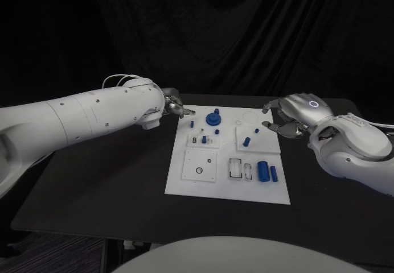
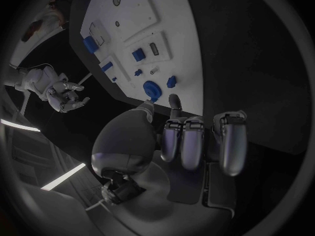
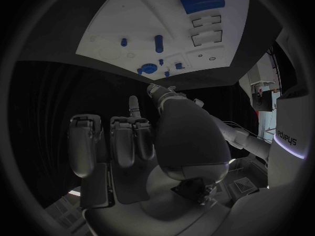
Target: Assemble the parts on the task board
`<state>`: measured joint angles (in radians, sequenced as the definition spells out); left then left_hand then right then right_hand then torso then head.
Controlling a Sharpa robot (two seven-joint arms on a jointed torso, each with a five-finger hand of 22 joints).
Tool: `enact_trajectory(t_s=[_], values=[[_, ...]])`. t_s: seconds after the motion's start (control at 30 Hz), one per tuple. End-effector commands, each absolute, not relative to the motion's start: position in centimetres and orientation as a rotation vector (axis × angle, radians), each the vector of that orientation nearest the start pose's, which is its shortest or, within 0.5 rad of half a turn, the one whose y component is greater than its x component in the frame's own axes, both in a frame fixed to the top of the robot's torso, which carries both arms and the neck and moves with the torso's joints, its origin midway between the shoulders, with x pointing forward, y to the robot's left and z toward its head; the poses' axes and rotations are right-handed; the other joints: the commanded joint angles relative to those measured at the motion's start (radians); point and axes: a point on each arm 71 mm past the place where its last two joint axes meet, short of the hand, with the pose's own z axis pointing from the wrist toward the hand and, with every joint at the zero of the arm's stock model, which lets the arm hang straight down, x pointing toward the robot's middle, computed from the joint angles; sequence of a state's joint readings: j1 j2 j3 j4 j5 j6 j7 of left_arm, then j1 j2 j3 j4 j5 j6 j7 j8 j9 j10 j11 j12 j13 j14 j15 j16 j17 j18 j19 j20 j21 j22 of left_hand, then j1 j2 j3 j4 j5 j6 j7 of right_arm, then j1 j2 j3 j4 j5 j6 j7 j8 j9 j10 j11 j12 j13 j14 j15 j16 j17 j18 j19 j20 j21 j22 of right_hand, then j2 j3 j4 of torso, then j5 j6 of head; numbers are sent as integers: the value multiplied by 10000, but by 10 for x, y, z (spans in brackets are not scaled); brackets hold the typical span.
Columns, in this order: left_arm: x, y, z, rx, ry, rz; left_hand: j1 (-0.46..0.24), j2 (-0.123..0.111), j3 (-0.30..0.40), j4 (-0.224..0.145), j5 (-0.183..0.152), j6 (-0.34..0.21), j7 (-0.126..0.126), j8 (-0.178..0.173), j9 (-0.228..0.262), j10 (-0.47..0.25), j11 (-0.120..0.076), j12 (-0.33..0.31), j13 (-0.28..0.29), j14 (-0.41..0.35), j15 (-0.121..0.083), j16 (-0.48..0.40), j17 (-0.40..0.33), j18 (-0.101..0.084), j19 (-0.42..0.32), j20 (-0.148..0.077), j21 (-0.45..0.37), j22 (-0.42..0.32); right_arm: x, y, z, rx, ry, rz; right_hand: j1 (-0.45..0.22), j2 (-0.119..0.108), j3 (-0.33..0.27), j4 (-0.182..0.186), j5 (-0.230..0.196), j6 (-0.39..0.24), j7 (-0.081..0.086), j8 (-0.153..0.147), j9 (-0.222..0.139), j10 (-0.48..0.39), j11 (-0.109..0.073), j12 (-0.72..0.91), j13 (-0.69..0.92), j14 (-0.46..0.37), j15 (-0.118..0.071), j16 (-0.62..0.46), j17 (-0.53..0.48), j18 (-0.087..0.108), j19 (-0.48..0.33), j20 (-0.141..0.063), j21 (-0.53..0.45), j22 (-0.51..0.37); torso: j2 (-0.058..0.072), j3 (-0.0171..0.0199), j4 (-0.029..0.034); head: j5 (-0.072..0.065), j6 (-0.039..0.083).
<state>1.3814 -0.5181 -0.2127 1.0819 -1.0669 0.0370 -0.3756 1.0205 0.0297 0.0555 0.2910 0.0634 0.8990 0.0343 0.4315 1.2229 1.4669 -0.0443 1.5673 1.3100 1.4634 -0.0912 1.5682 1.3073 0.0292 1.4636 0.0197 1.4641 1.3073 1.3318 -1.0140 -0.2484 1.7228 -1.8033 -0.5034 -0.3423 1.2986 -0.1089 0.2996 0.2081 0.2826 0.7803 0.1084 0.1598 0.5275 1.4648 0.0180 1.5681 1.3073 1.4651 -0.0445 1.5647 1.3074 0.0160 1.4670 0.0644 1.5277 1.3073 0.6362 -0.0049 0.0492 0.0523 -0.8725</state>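
Observation:
The white task board (image 1: 205, 185) lies mid-table. A round blue part (image 1: 213, 118) stands near its far edge, small blue pegs (image 1: 247, 140) are scattered around it, and a large blue cylinder (image 1: 263, 170) lies at the near right. My left hand (image 1: 174, 105) hovers at the board's far left corner, holding nothing; in the left wrist view (image 2: 177, 136) three fingers are folded and the thumb and one finger point toward the round part (image 2: 152, 89). My right hand (image 1: 287, 119) hovers at the far right edge, also holding nothing, with thumb and finger apart (image 3: 151, 131).
The black table (image 1: 107, 187) surrounds the board with free room on the left and front. White recessed blocks (image 1: 200, 165) and slots (image 1: 236, 169) sit on the board's near half. A dark curtain hangs behind the table.

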Motion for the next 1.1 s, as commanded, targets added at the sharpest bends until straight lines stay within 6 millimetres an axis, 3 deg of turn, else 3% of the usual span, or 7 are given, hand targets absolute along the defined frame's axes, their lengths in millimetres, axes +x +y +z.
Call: enact_trajectory(t_s=[0.03, 0.17, 0.23, 0.27, 0.33, 0.77, 1.1], values=[[570, 175, -200, -887, 21434, -3457, -62, -10, -63, -10, -32, 47, 10, -70, 6, 1039, 100, 35, 2608, 1074, 66, 26, 2635, -56, 706, 66, 37, 2326, 442, -234, -168, -2980, 14440, 3589, -79, 37, 23, 47, 13, 94, 2, 60, 16, 1016, -70, -11, 2585, 994, -75, -61, 2356, -34, 780, -44, -8, 2468, 30, -41, -24, 10, -2], [573, 171, -203, -824, 21423, -3563, 90, 20, -87, -59, 121, 2, 31, -224, -18, 1039, 119, 35, 2608, 1074, 85, 26, 2635, -49, 689, 80, 6, 2316, 442, -233, -168, -2988, 14432, 3613, -79, 37, 23, 47, 13, 94, 2, 60, 16, 1016, -70, -11, 2585, 994, -75, -61, 2356, -34, 780, -44, -8, 2468, 66, -40, -50, 21, -2], [574, 169, -204, -804, 21454, -3560, 311, 29, -69, -61, 1042, -6, 46, -396, -44, 1039, 138, 35, 2608, 1074, 100, 26, 2635, -47, 679, 91, 0, 2313, 442, -232, -168, -2991, 14435, 3616, -86, 43, 25, 51, 13, 100, 1, 60, 19, 1016, -71, -11, 2585, 995, -77, -60, 2361, -32, 777, -45, -14, 2465, 74, -24, -60, 15, -2], [575, 169, -205, -800, 21482, -3539, 344, 14, -117, -58, 504, 20, 59, -447, -46, 1039, 144, 35, 2608, 1074, 110, 26, 2635, -46, 673, 101, -6, 2310, 442, -232, -168, -2992, 14438, 3615, -86, 43, 25, 51, 13, 100, 1, 60, 19, 1016, -71, -11, 2585, 995, -77, -60, 2361, -32, 777, -45, -14, 2465, 82, -27, -64, 16, -2], [576, 168, -206, -795, 21544, -3484, 496, 18, -106, -113, 516, 13, 70, -527, -53, 1039, 157, 35, 2608, 1074, 120, 26, 2635, -36, 656, 112, -45, 2298, 442, -232, -168, -2994, 14442, 3612, -86, 43, 25, 51, 13, 100, 1, 60, 19, 1016, -71, -11, 2585, 995, -77, -60, 2361, -32, 777, -45, -14, 2465, 101, -27, -70, 26, -2], [581, 165, -213, -840, 21762, -3229, 1049, 110, -44, -198, 1185, 55, 133, -987, -122, 1039, 218, 35, 2608, 1074, 180, 26, 2635, -19, 612, 176, -112, 2275, 443, -230, -168, -3055, 14457, 3658, -87, 45, 26, 52, 14, 103, 1, 60, 21, 997, -72, -28, 2563, 994, -77, -61, 2356, -32, 778, -46, -13, 2466, 151, -3, -136, 66, -2], [581, 166, -217, -855, 21993, -3036, 1188, 137, -5, -223, 1387, 95, 128, -1070, -114, 1039, 216, 35, 2608, 1074, 183, 26, 2635, -12, 598, 182, -138, 2267, 443, -229, -168, -3080, 14474, 3668, -90, 44, 27, 52, 14, 106, 0, 58, 23, 982, -73, -42, 2545, 994, -78, -61, 2356, -32, 777, -47, -15, 2465, 161, 0, -151, 66, -2]])
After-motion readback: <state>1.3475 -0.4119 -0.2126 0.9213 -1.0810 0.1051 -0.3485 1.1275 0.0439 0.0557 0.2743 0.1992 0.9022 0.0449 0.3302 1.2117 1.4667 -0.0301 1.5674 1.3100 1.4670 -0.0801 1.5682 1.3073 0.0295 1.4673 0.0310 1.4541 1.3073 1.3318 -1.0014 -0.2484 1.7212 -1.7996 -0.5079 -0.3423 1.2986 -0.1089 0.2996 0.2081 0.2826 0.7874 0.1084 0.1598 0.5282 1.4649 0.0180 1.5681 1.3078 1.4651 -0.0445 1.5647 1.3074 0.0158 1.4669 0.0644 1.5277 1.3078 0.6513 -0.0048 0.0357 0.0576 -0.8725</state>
